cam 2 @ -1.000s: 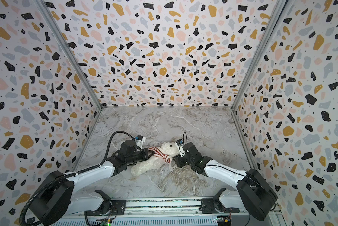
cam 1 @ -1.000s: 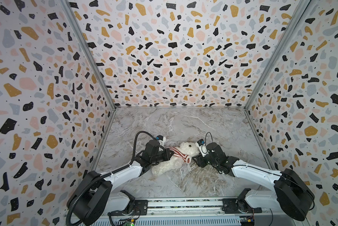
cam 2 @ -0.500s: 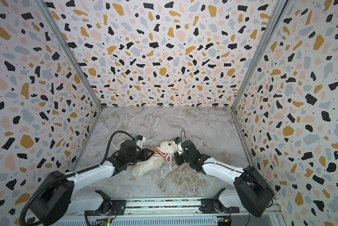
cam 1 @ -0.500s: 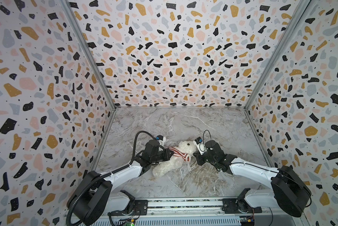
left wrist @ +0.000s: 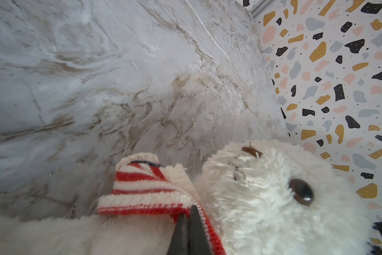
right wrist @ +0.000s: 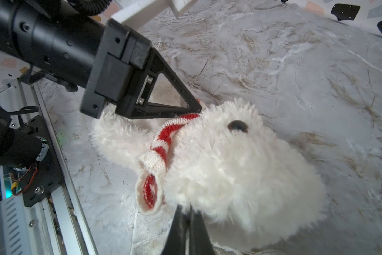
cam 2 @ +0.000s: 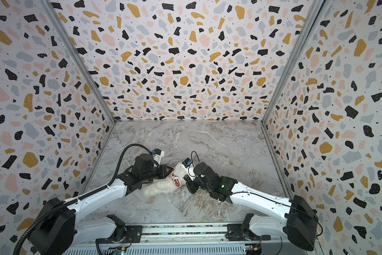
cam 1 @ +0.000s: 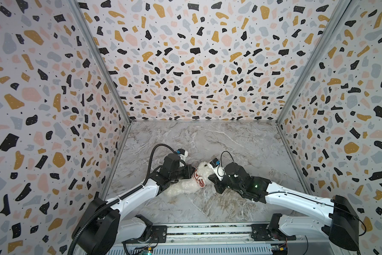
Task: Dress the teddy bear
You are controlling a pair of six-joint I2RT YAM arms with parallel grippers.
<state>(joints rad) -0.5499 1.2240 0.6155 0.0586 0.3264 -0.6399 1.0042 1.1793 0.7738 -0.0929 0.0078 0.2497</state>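
Your left gripper (left wrist: 189, 213) pinches the sweater (left wrist: 146, 187); right gripper (right wrist: 186, 213) is clenched in fur of the teddy bear (right wrist: 241, 172), hold unclear.

The teddy bear (cam 1: 181, 187) lies on the bench (cam 1: 207, 141) near its front middle, head toward the right. The sweater (cam 1: 199, 180) sits round its neck. The left tool (left wrist: 189, 217) meets the sweater from the left. The right tool (right wrist: 186, 213) touches the head from the right.
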